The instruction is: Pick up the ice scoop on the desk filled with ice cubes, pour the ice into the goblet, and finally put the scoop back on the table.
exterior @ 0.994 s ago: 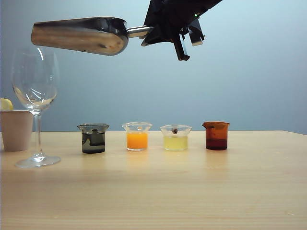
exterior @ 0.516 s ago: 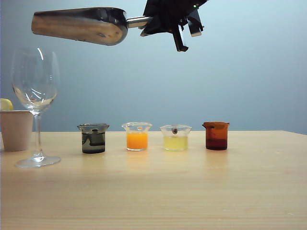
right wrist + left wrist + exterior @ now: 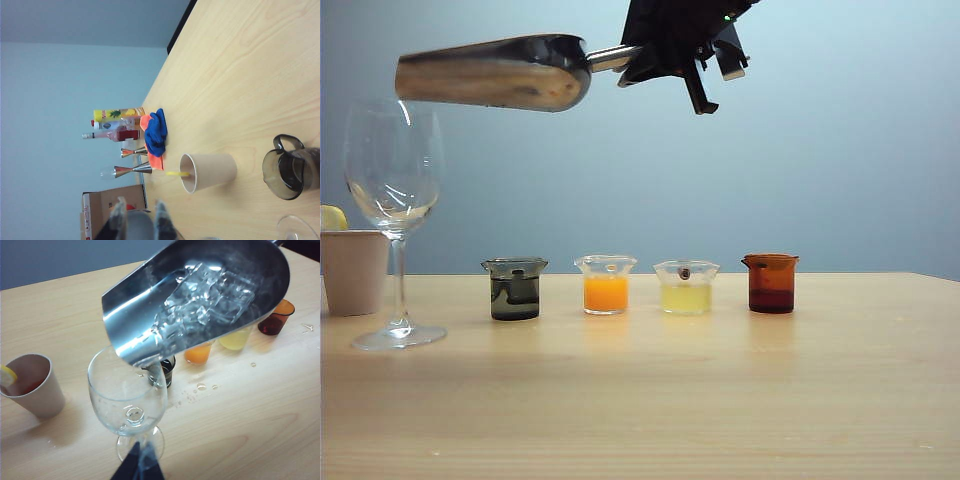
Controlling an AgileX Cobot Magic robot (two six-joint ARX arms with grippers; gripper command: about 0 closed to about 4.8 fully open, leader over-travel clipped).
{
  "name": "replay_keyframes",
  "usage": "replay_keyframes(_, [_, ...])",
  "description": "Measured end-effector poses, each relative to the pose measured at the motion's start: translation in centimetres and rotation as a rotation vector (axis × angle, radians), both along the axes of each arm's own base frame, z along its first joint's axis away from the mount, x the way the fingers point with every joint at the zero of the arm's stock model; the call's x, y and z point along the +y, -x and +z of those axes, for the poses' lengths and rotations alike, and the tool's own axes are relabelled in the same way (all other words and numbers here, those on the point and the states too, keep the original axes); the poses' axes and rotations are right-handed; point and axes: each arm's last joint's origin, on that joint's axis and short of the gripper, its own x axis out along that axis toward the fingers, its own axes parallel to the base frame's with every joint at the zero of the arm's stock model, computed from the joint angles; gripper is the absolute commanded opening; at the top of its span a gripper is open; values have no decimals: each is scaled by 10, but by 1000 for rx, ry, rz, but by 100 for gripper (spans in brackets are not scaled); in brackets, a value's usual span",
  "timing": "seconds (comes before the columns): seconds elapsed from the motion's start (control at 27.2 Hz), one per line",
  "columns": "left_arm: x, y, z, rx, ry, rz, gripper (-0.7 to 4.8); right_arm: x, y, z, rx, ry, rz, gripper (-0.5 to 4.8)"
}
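The right end effector [image 3: 665,55], at the top centre of the exterior view, is clamped on the scoop's [image 3: 495,72] handle; the scoop sits slightly lower and further right than half a second ago, mouth above the goblet [image 3: 394,180] at the left. Ice cubes [image 3: 210,292] lie in the scoop. The left end effector [image 3: 138,467] hangs higher than the goblet's rim, shut on nothing.

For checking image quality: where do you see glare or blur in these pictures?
Left wrist view: bright glare on the ice scoop wall, ice cubes sharp, left gripper blurred. Right wrist view: right gripper out of focus. Exterior view: goblet shows soft reflections.
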Motion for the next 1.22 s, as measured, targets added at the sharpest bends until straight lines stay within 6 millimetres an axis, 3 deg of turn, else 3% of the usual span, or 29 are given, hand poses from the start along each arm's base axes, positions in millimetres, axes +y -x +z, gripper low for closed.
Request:
replay_keyframes(1.03, [0, 0, 0, 0, 0, 0, -5, 4, 2, 0, -20, 21, 7, -5])
replay_keyframes(1.22, [0, 0, 0, 0, 0, 0, -5, 4, 2, 11, -37, 17, 4, -5])
